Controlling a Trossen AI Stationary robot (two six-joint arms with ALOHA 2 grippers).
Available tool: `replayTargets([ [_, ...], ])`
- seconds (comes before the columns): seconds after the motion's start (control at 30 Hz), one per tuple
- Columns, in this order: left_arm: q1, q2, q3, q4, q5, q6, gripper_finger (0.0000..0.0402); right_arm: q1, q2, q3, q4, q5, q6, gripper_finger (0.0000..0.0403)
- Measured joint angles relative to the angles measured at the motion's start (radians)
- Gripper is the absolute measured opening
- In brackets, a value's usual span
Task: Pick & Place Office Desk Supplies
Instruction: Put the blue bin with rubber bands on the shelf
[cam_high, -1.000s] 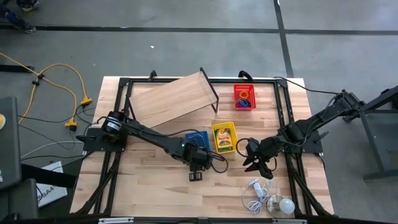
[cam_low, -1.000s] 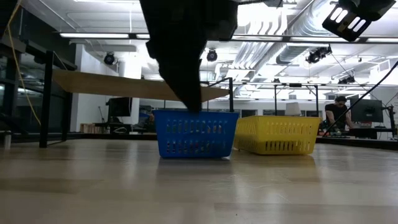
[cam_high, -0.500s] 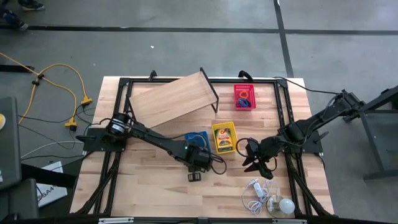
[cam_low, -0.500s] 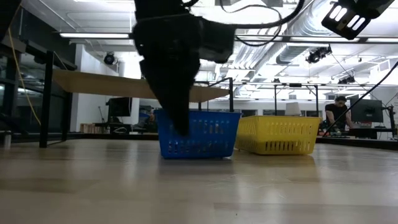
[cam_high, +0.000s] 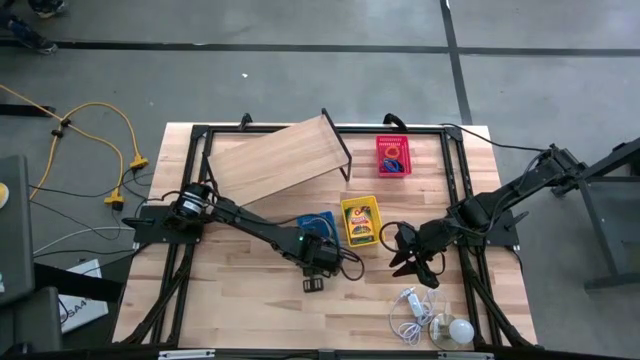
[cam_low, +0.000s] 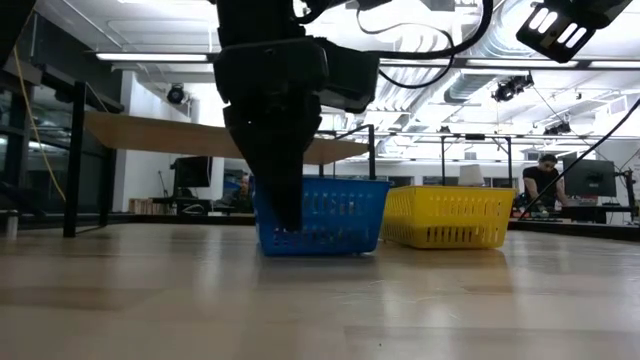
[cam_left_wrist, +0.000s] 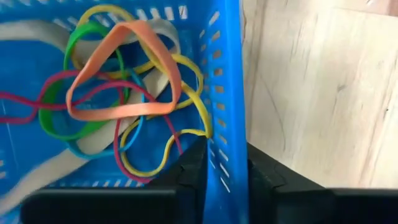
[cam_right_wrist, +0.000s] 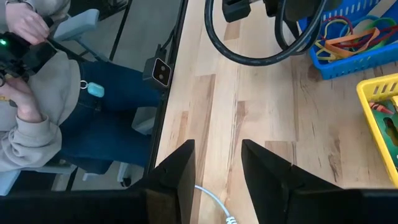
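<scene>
Left gripper (cam_left_wrist: 224, 168) astride blue basket (cam_left_wrist: 225, 81) wall

Two baskets (cam_high: 318, 224) (cam_high: 360, 220) side by side mid-table, third basket (cam_high: 392, 155) behind them

The surface (cam_high: 250, 320) is a pale butcher-block top of glued wooden strips, crossed by a black frame. Directly on it, at the left end effector (cam_high: 318, 262), rests the blue basket (cam_high: 318, 224); just beside that, between the two end effectors, stands the yellow basket (cam_high: 360, 221). The red basket (cam_high: 393, 155) sits well beyond the right end effector (cam_high: 408, 252), toward the far edge. Near that same end effector, at the near edge, lie a white bulb (cam_high: 460, 330) and its thin cord (cam_high: 408, 308). A wooden board (cam_high: 275, 160) on black legs stands far behind the left end effector.
</scene>
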Motion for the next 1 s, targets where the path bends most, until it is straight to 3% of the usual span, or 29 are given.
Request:
replayTargets([
  [0.27,0.000,-0.001,0.001,-0.005,-0.017,0.000,0.0006,0.000,0.000,0.000,0.000,0.000,0.000,0.0119],
  [0.7,-0.007,-0.015,0.002,-0.025,-0.023,-0.024,0.0001,0.000,0.000,0.000,0.000,0.000,0.000,0.0119],
  [1.0,-0.049,-0.142,0.015,-0.165,-0.025,-0.105,0.0001,0.000,0.000,0.000,0.007,0.000,0.000,0.0119],
])
